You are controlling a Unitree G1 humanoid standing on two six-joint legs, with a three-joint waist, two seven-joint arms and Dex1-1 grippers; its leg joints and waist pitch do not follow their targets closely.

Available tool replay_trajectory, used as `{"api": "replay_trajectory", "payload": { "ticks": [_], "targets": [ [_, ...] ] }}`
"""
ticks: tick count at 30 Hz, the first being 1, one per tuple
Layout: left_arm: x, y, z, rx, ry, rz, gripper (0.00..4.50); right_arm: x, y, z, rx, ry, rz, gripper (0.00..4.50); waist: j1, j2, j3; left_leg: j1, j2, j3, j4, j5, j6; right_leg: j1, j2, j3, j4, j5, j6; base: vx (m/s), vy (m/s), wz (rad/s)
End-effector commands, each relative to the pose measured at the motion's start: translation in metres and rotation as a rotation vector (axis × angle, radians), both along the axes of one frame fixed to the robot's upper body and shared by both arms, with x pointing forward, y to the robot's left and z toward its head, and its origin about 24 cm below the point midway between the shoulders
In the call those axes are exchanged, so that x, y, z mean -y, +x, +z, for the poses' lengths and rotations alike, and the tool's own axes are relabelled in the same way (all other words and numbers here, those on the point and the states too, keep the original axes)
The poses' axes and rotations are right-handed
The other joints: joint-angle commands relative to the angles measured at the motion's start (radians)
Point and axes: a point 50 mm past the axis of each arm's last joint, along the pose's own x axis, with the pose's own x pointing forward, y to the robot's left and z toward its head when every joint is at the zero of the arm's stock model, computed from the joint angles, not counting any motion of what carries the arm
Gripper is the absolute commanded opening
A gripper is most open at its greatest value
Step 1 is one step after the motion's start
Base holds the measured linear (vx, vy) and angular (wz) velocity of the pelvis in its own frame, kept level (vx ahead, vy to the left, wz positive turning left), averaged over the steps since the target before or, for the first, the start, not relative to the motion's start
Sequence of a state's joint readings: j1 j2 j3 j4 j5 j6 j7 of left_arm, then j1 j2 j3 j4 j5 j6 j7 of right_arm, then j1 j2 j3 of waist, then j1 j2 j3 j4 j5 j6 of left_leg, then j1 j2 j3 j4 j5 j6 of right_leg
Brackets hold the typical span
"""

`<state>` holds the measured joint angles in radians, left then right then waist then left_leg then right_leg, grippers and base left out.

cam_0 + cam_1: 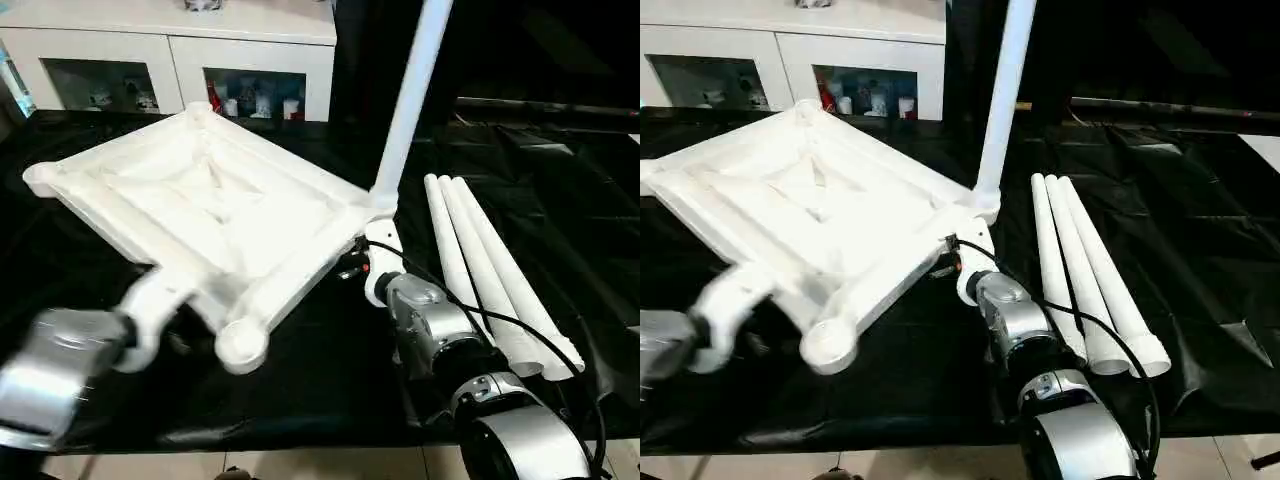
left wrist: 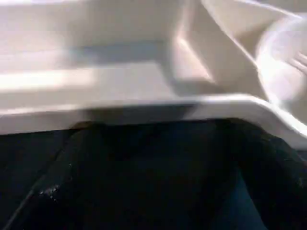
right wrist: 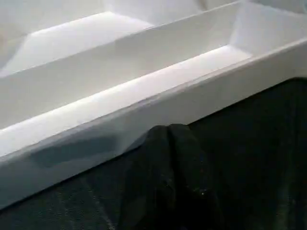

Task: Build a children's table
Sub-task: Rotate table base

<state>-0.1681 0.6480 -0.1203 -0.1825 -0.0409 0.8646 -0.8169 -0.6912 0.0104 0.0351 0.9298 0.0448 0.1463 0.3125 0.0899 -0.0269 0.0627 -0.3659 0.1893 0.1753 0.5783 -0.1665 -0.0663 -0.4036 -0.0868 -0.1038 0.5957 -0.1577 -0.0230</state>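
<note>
**A:** So what are we seeing, starting from the left?

**B:** Our left end effector (image 1: pixel 165 290) sits just under the near-left edge of the tabletop (image 1: pixel 215 215). It's a blurry mess there, but its fingers are apart. The tabletop lies ribbed side up on the black-draped counter (image 1: pixel 330 370), tilted a bit, with a round corner socket (image 1: pixel 241 345) poking toward us.

**A:** And the middle?

**B:** One leg (image 1: pixel 410 100) already stands in the tabletop's right corner socket, leaning slightly. Right below that corner is our right end effector (image 3: pixel 172 143), fingers pinched closed with nothing between them, tips right up against the tabletop's outer edge as far as we can see in the wrist view.

**A:** Further right?

**B:** Three loose legs (image 1: pixel 1080 270) lying side by side on the counter, touching each other, just beside our right forearm. A white glass-door cabinet (image 1: pixel 170 60) stands behind the counter.
</note>
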Motion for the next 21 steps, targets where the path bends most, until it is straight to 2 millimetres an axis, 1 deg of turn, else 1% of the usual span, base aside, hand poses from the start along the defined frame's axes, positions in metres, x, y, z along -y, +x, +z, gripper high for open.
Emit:
{"api": "replay_trajectory", "payload": {
  "ticks": [1,2,3,4,5,6,7,8,9,10,11,12,13,14,15,16,17,18,19,20,21],
  "targets": [
    [0.018,0.005,-0.005,0.013,-0.026,-0.061,4.45,-0.001,0.004,0.008,0.039,-0.014,0.018,0.06,-0.008,0.039,-0.062,0.033,0.039,-0.017,-0.076,-0.421,-0.062,0.026,-0.061,0.062,-0.081,-0.368,-0.153,0.0,0.0,0.0],
    [0.02,0.006,-0.006,0.013,-0.028,-0.06,4.45,0.0,0.005,0.009,0.044,-0.017,0.018,0.06,-0.011,0.035,-0.061,0.031,0.039,-0.017,-0.077,-0.427,-0.061,0.028,-0.059,0.062,-0.081,-0.378,-0.151,0.0,0.0,0.0],
    [0.024,0.009,-0.008,0.022,-0.031,-0.064,4.45,0.004,0.006,0.012,0.062,-0.025,0.007,0.06,-0.008,0.034,-0.061,0.028,0.038,-0.02,-0.077,-0.429,-0.058,0.032,-0.061,0.061,-0.083,-0.404,-0.142,0.0,0.0,0.0],
    [0.026,0.011,-0.009,0.029,-0.031,-0.065,4.45,0.006,0.006,0.013,0.069,-0.028,0.0,0.06,-0.011,0.037,-0.061,0.028,0.037,-0.02,-0.076,-0.431,-0.056,0.032,-0.06,0.061,-0.086,-0.421,-0.132,0.0,0.0,0.0],
    [0.03,0.018,-0.012,0.056,-0.025,-0.043,4.45,0.014,0.007,0.018,0.09,-0.04,-0.018,0.06,-0.012,0.039,-0.061,0.024,0.036,-0.022,-0.076,-0.42,-0.055,0.036,-0.06,0.06,-0.085,-0.429,-0.125,0.0,0.0,0.0],
    [0.031,0.02,-0.013,0.068,-0.022,-0.034,4.45,0.017,0.007,0.019,0.096,-0.044,-0.025,0.06,-0.012,0.037,-0.06,0.027,0.035,-0.018,-0.075,-0.419,-0.05,0.032,-0.056,0.059,-0.093,-0.441,-0.113,0.0,0.0,0.0],
    [0.033,0.03,-0.013,0.118,-0.013,0.006,4.45,0.027,0.007,0.025,0.114,-0.06,-0.055,0.06,-0.008,0.037,-0.059,0.036,0.033,-0.015,-0.072,-0.416,-0.045,0.025,-0.052,0.06,-0.099,-0.45,-0.1,0.0,0.0,0.0],
    [0.036,0.039,-0.013,0.165,-0.01,0.032,4.45,0.035,0.006,0.03,0.124,-0.066,-0.077,0.06,-0.004,0.033,-0.058,0.039,0.029,-0.012,-0.069,-0.406,-0.039,0.023,-0.049,0.061,-0.104,-0.467,-0.08,0.0,0.0,0.0],
    [0.039,0.043,-0.013,0.185,-0.016,0.044,4.45,0.04,0.004,0.033,0.123,-0.067,-0.084,0.06,-0.002,0.044,-0.061,0.041,0.032,-0.015,-0.069,-0.409,-0.043,0.023,-0.053,0.062,-0.1,-0.474,-0.078,0.0,0.0,0.0],
    [0.04,0.044,-0.013,0.192,-0.02,0.047,4.45,0.042,0.003,0.035,0.125,-0.071,-0.084,0.06,-0.009,0.036,-0.062,0.026,0.03,-0.02,-0.072,-0.397,-0.04,0.036,-0.055,0.058,-0.1,-0.493,-0.065,0.0,0.0,0.0],
    [0.042,0.047,-0.013,0.203,-0.027,0.051,4.45,0.045,0.002,0.037,0.128,-0.077,-0.083,0.06,-0.01,0.035,-0.061,0.019,0.028,-0.021,-0.074,-0.384,-0.036,0.042,-0.052,0.056,-0.102,-0.502,-0.054,0.0,0.0,0.0],
    [0.048,0.053,-0.012,0.24,-0.042,0.046,4.45,0.054,-0.003,0.043,0.126,-0.094,-0.084,0.06,-0.01,0.038,-0.061,0.018,0.028,-0.021,-0.073,-0.376,-0.032,0.038,-0.052,0.056,-0.109,-0.512,-0.04,0.0,0.0,0.0],
    [0.057,0.059,-0.009,0.285,-0.072,0.028,4.45,0.065,-0.006,0.049,0.11,-0.124,-0.104,0.06,-0.011,0.04,-0.062,0.021,0.027,-0.021,-0.071,-0.371,-0.029,0.038,-0.05,0.056,-0.113,-0.511,-0.035,0.0,0.0,0.0],
    [0.057,0.059,-0.009,0.285,-0.072,0.028,4.45,0.065,-0.006,0.049,0.11,-0.124,-0.104,0.06,-0.009,0.037,-0.063,0.022,0.025,-0.02,-0.068,-0.361,-0.025,0.037,-0.048,0.055,-0.113,-0.508,-0.032,0.0,0.0,0.0],
    [0.067,0.063,-0.007,0.323,-0.102,0.006,4.45,0.075,-0.01,0.054,0.089,-0.145,-0.13,0.06,-0.01,0.046,-0.064,0.019,0.026,-0.021,-0.069,-0.352,-0.024,0.039,-0.05,0.056,-0.111,-0.492,-0.041,0.0,0.0,0.0],
    [0.069,0.064,-0.007,0.325,-0.104,0.003,4.45,0.077,-0.01,0.055,0.086,-0.153,-0.138,0.06,-0.011,0.041,-0.065,0.014,0.026,-0.022,-0.07,-0.341,-0.022,0.044,-0.049,0.055,-0.109,-0.482,-0.041,0.0,0.0,0.0],
    [0.073,0.065,-0.007,0.325,-0.105,-0.011,4.45,0.085,-0.012,0.057,0.072,-0.176,-0.163,0.06,-0.008,0.046,-0.069,0.014,0.028,-0.022,-0.069,-0.323,-0.021,0.044,-0.05,0.056,-0.103,-0.453,-0.049,0.0,0.0,0.0],
    [0.075,0.065,-0.008,0.324,-0.104,-0.017,4.45,0.088,-0.013,0.058,0.064,-0.187,-0.174,0.06,-0.008,0.042,-0.07,0.014,0.03,-0.021,-0.067,-0.314,-0.018,0.042,-0.053,0.057,-0.1,-0.431,-0.061,0.0,0.0,0.0],
    [0.077,0.067,-0.007,0.338,-0.105,-0.025,4.49,0.093,-0.015,0.061,0.048,-0.187,-0.207,0.2,-0.009,0.046,-0.07,0.01,0.028,-0.021,-0.067,-0.302,-0.015,0.046,-0.052,0.056,-0.097,-0.42,-0.069,0.0,0.0,0.0],
    [0.078,0.067,-0.005,0.351,-0.111,-0.032,4.49,0.097,-0.016,0.063,0.028,-0.175,-0.244,0.2,-0.012,0.044,-0.07,0.007,0.026,-0.02,-0.066,-0.289,-0.012,0.048,-0.05,0.057,-0.098,-0.41,-0.069,0.0,0.0,0.0],
    [0.08,0.067,-0.002,0.362,-0.126,-0.059,4.5,0.105,-0.018,0.066,-0.006,-0.174,-0.302,0.3,-0.01,0.042,-0.074,0.007,0.027,-0.019,-0.064,-0.261,-0.01,0.05,-0.05,0.059,-0.092,-0.378,-0.077,0.0,0.0,0.0]
  ]
}}
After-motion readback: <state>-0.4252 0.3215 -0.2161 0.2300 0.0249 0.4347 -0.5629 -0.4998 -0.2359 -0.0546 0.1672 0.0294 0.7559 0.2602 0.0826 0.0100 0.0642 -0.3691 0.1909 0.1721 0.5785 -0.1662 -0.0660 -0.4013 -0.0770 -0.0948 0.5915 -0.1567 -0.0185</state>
